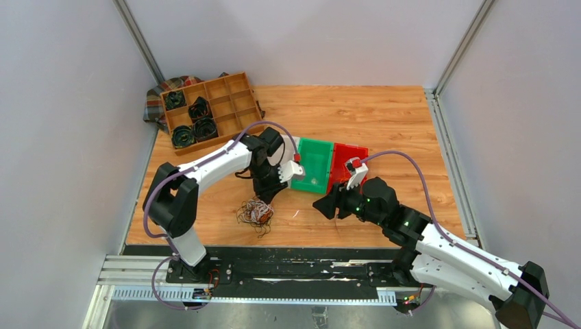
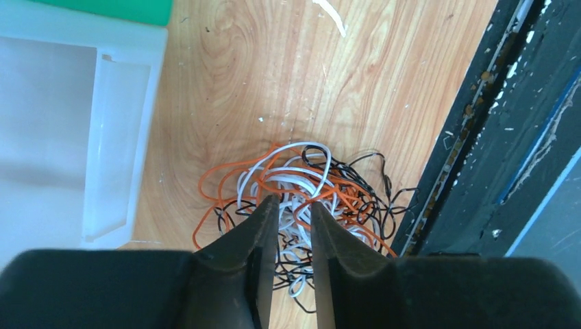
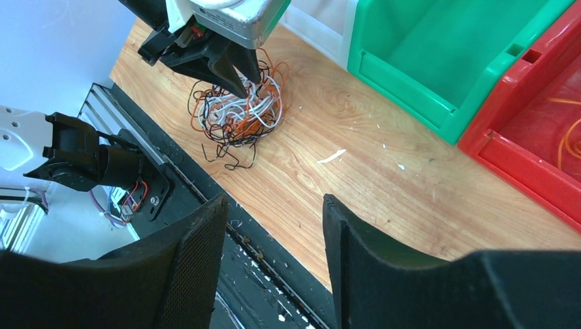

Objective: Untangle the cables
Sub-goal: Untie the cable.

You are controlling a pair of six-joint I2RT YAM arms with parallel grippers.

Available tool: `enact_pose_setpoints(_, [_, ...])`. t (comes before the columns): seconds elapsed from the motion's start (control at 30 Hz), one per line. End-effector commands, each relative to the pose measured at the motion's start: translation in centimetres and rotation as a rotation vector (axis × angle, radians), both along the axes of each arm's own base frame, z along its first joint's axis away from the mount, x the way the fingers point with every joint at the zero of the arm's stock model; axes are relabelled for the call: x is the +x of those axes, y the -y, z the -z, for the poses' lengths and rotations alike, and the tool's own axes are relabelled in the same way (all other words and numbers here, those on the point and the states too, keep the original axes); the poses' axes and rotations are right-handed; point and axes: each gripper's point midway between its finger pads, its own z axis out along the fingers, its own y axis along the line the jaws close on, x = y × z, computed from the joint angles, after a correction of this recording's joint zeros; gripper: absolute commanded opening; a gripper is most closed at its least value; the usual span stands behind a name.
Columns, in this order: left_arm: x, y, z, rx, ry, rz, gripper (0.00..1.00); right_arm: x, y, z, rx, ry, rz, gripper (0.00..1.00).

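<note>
Near edge of tabletop (image 1: 384, 116), left of centre: the cables (image 1: 255, 212) lie in one knotted bunch of orange, white and black strands, just beside the black rail (image 1: 288, 269).

Left gripper (image 2: 294, 200) points down onto the bunch. Jaws narrow, white strands between the tips; whether they are pinched cannot be told.

Right gripper (image 3: 274, 202) hangs to the right, apart from the bunch. Jaws wide, nothing between them.

Mid tabletop: green bin (image 1: 315, 164) and red bin (image 1: 351, 151) side by side and touching. One orange strand (image 3: 567, 140) lies in the red one.

Far left corner: wooden tray (image 1: 233, 103) holding black rolls (image 1: 204, 128), set on a checked cloth (image 1: 154, 103).
</note>
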Motion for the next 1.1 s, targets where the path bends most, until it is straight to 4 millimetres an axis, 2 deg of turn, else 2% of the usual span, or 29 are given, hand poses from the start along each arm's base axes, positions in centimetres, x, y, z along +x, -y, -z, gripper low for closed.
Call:
enact_pose_setpoints(0.0, [-0.9, 0.7, 0.1, -0.051, -0.047, 0.008, 0.23, -0.6, 0.0, 0.3, -0.008, -0.008, -0.012, 0.52])
enact_pose_setpoints(0.17, [-1.7, 0.7, -0.7, -0.076, -0.065, -0.002, 0.12, -0.5, 0.4, 0.2, -0.009, 0.002, 0.002, 0.51])
enact_pose_setpoints(0.27, [-1.6, 0.9, -2.1, -0.091, -0.05, -0.026, 0.04, -0.4, 0.5, -0.2, -0.003, 0.009, 0.011, 0.5])
enact_pose_setpoints(0.57, [-1.1, 1.7, -11.4, -0.242, 0.118, -0.108, 0.01, 0.5, -0.3, -1.4, 0.018, 0.045, 0.016, 0.53])
enact_pose_setpoints(0.63, [-1.3, 1.6, -13.0, -0.274, 0.145, -0.125, 0.01, 0.6, -0.8, -2.1, 0.037, 0.059, 0.006, 0.59])
enact_pose_setpoints(0.73, [-1.7, 1.8, -15.4, -0.324, 0.169, -0.149, 0.01, 0.9, -1.9, -3.4, 0.066, 0.097, -0.011, 0.73])
enact_pose_setpoints(0.93, [-2.3, 1.9, -19.2, -0.393, 0.206, -0.162, 0.01, 1.7, -5.0, -6.5, 0.087, 0.2, -0.052, 0.76])
enact_pose_setpoints(1.07, [-2.5, 2.1, -20.8, -0.424, 0.221, -0.161, 0.01, 2.2, -7.3, -7.8, 0.079, 0.243, -0.08, 0.76])
